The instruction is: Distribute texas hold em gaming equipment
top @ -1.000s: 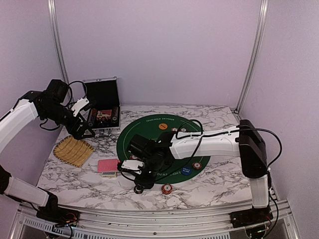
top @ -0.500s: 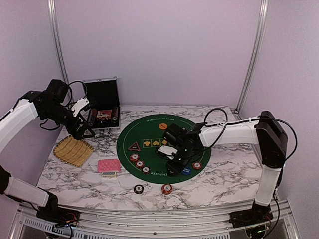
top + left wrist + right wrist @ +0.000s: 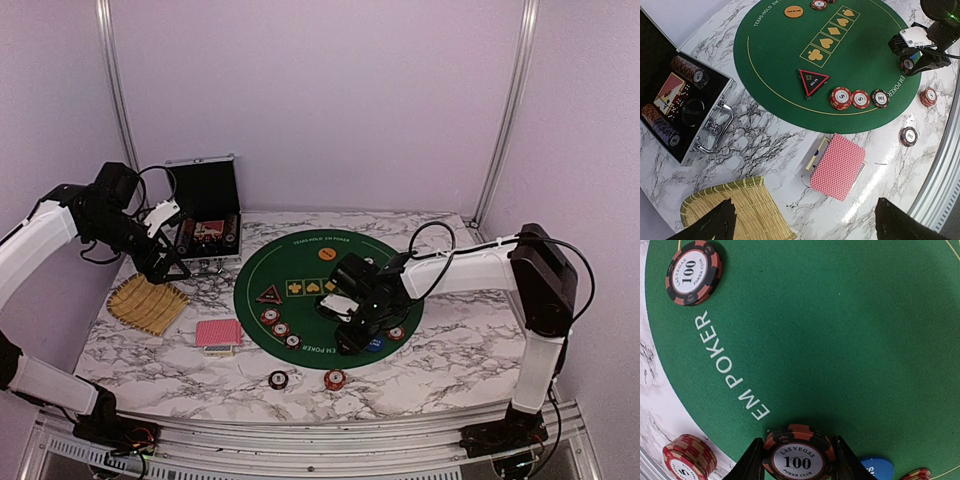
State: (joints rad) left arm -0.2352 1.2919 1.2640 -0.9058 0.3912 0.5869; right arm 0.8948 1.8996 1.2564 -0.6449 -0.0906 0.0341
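My right gripper (image 3: 799,460) is opening around a small stack of dark and orange poker chips (image 3: 799,456) marked 100, low over the green mat (image 3: 840,330). In the top view this gripper (image 3: 350,335) is at the mat's front right, beside the blue disc (image 3: 374,344). Three chips (image 3: 281,329) lie in a row on the mat, below the dark triangular marker (image 3: 268,294). The red-backed cards (image 3: 837,167) lie on the marble. My left gripper (image 3: 165,262) hangs open and empty, high above the straw tray (image 3: 147,303).
The open silver case (image 3: 205,215) with more chips stands at the back left. Two chip stacks (image 3: 278,379) (image 3: 335,379) sit on the marble near the front edge. An orange disc (image 3: 326,254) lies at the mat's far side, another chip (image 3: 397,333) at its right.
My right arm swung from the front marble by the chip stacks to the right, onto the green mat, and has barely moved in the last half second. The left arm stayed put.
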